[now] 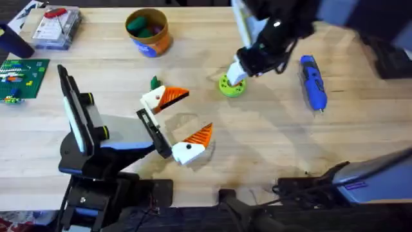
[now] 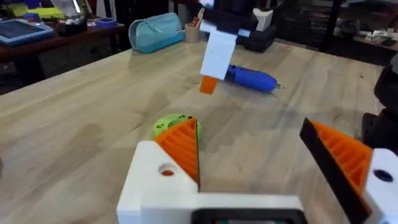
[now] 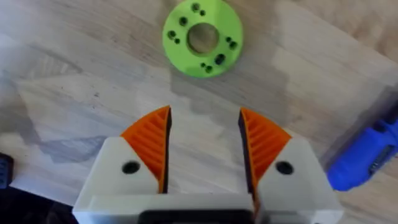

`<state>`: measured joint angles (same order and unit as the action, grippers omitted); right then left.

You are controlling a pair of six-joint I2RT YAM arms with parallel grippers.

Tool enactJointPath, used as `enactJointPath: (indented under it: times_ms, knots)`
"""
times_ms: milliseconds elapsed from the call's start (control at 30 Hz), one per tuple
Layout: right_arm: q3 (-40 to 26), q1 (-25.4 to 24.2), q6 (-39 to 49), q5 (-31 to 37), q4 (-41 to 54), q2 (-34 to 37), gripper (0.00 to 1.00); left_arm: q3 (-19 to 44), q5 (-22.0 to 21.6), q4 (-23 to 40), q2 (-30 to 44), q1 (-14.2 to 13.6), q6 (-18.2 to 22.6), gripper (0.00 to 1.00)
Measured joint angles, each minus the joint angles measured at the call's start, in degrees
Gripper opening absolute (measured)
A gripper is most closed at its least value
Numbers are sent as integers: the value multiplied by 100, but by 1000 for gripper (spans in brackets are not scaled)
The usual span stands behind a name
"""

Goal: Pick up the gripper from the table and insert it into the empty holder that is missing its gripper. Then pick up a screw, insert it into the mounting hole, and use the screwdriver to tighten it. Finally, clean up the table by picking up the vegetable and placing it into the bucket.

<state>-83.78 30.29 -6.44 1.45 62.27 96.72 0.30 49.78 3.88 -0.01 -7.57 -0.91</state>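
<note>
Lime-green plastic, a flat round disc (image 3: 203, 37) with a large centre bore and small holes ringed about it, lies bare on the pale wooden table (image 1: 257, 142) and serves as the landmark. The right gripper (image 3: 204, 149) hangs just above and beside the disc, its white fingers with orange ribbed pads (image 3: 150, 144) spread apart and empty, probably lined up to close on the disc. The bright blue pen-shaped screwdriver (image 1: 313, 81) lies flat near the disc, toward the right arm's side, within easy reach for tightening. The left gripper (image 1: 182, 122), also spread and empty, waits near the disc on its other side, likely clear of the work. The round orange-yellow bucket (image 1: 149, 31) stands beyond the disc, well apart, with green pieces already inside. The right wrist view shows the disc's hole pattern; the overhead view gives the bucket; the left wrist view shows how high the right gripper hangs.
</note>
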Motion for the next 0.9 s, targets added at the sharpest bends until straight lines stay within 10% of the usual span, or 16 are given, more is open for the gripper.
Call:
enactJointPath:
  times_ms: [900]
  knots:
    - [1853, -276, -371, 326, -1217, -1090, 585, 0, 0, 0, 0, 0, 0, 991]
